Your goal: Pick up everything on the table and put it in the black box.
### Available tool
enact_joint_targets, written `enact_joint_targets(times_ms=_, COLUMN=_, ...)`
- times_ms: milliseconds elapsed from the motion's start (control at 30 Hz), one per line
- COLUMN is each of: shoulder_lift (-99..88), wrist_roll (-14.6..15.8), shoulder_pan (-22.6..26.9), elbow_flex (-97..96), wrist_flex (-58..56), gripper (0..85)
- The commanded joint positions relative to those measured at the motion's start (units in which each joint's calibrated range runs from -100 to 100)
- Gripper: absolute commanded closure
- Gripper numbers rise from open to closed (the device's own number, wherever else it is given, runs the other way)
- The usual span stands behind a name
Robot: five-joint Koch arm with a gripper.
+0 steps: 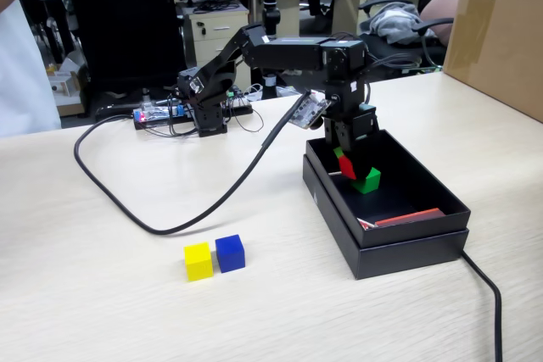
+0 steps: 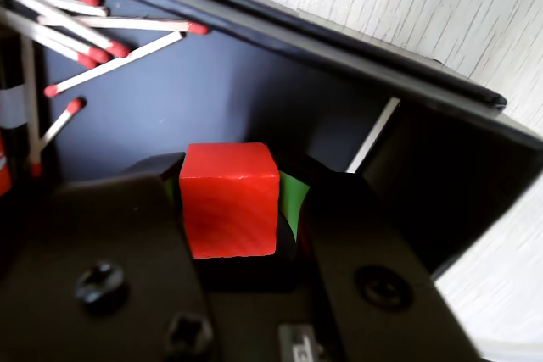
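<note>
My gripper [image 1: 346,167] hangs inside the black box [image 1: 407,243], shut on the red cube [image 1: 347,165], which is tilted just above the box floor. The green cube [image 1: 368,181] lies in the box right beside it. In the wrist view the red cube [image 2: 229,201] sits between my dark jaws [image 2: 233,177], with thin green strips showing on either side of it. The yellow cube [image 1: 198,260] and blue cube [image 1: 230,253] sit side by side, almost touching, on the beige table [image 1: 102,294], left of the box.
Red-tipped matches [image 2: 85,31] and a red-and-white strip [image 1: 407,217] lie in the box. A thick black cable [image 1: 170,226] loops across the table behind the cubes; another [image 1: 488,294] runs from the box's right corner. A brown carton [image 1: 501,31] stands at the back right.
</note>
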Motion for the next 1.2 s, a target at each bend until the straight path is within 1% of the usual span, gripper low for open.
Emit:
enact_joint_targets(times_ms=0, shoulder_lift=-0.5, wrist_roll=0.4, shoulder_pan=0.1, elbow_flex=4.1, wrist_flex=-0.8, gripper=71.2)
enact_joint_targets(times_ms=400, shoulder_lift=-1.2, wrist_roll=0.2, shoulder_pan=-2.0, elbow_flex=3.4, wrist_flex=-1.7, gripper=71.0)
enact_joint_targets(times_ms=667, shoulder_lift=3.8, wrist_roll=0.4, shoulder_pan=-1.3, elbow_flex=3.2, wrist_flex=-1.8, gripper=70.2)
enact_joint_targets(times_ms=700, shoulder_lift=4.0, wrist_roll=0.7, shoulder_pan=-1.1, elbow_flex=3.0, wrist_flex=-1.8, gripper=66.1)
enact_joint_targets(times_ms=733, shoulder_lift=4.3, wrist_roll=0.8, shoulder_pan=-0.8, elbow_flex=2.9, wrist_flex=-1.8, gripper=59.3)
enact_joint_targets(times_ms=767, shoulder_lift=4.3, wrist_roll=0.8, shoulder_pan=-0.7, elbow_flex=2.9, wrist_flex=-1.7, gripper=57.5)
enact_joint_targets(times_ms=833, shoulder_lift=3.6, wrist_roll=0.9, shoulder_pan=-0.6, elbow_flex=2.9, wrist_flex=-1.8, gripper=57.2)
enact_joint_targets(times_ms=867, shoulder_lift=2.7, wrist_roll=0.9, shoulder_pan=-0.6, elbow_flex=2.7, wrist_flex=-1.8, gripper=53.2)
enact_joint_targets(times_ms=900, shoulder_lift=-0.5, wrist_roll=0.9, shoulder_pan=-0.6, elbow_flex=1.7, wrist_flex=-1.8, gripper=46.6)
enact_joint_targets(times_ms=1033, shoulder_lift=-11.7, wrist_roll=0.8, shoulder_pan=-1.5, elbow_flex=1.0, wrist_flex=-1.7, gripper=46.0)
enact_joint_targets(times_ms=1067, shoulder_lift=-19.0, wrist_roll=0.5, shoulder_pan=-2.3, elbow_flex=0.7, wrist_flex=-1.8, gripper=45.9)
enact_joint_targets(times_ms=1167, shoulder_lift=-28.4, wrist_roll=-0.7, shoulder_pan=-4.2, elbow_flex=0.0, wrist_flex=-1.7, gripper=44.8)
